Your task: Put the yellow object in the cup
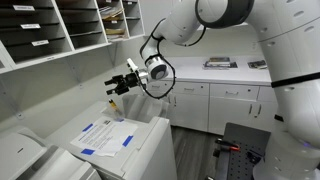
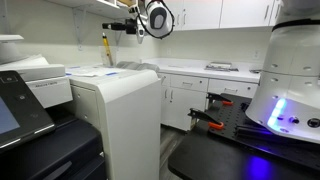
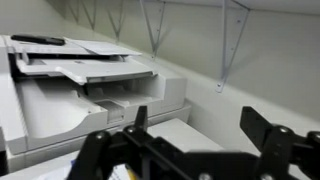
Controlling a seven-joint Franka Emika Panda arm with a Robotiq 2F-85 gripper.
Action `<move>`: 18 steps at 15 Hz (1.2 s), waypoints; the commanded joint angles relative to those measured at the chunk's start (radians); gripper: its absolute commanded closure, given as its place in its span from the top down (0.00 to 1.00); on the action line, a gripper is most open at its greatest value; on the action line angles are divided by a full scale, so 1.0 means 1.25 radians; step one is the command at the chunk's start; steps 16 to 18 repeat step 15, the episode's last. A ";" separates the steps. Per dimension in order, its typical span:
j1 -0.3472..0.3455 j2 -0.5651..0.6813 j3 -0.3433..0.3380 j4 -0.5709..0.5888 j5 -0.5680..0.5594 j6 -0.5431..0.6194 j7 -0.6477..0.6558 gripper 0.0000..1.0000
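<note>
The yellow object [image 1: 113,100] is a thin stick that stands upright just under my gripper [image 1: 117,80], on top of the white printer. In an exterior view it [image 2: 108,47] shows as a yellow line below the gripper [image 2: 108,27]. In the wrist view my gripper [image 3: 203,118] has its jaws wide apart with nothing between them. A yellow sliver [image 3: 128,174] shows by the left jaw's base. A clear cup holds the yellow stick.
A white printer [image 1: 140,140] carries blue-marked paper sheets [image 1: 105,135] on top. Wall shelves with paper slots [image 1: 60,30] are behind the gripper. White cabinets with a counter [image 1: 220,95] stand behind. A second printer [image 3: 80,80] fills the wrist view.
</note>
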 commanded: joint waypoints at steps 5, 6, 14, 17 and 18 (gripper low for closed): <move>0.005 -0.042 -0.006 0.008 -0.046 0.009 0.062 1.00; 0.006 -0.046 -0.008 0.008 -0.067 0.009 0.080 1.00; 0.027 -0.099 -0.034 0.015 -0.347 0.042 0.226 1.00; 0.025 -0.101 -0.035 0.021 -0.379 0.029 0.240 1.00; 0.025 -0.101 -0.035 0.021 -0.379 0.029 0.240 1.00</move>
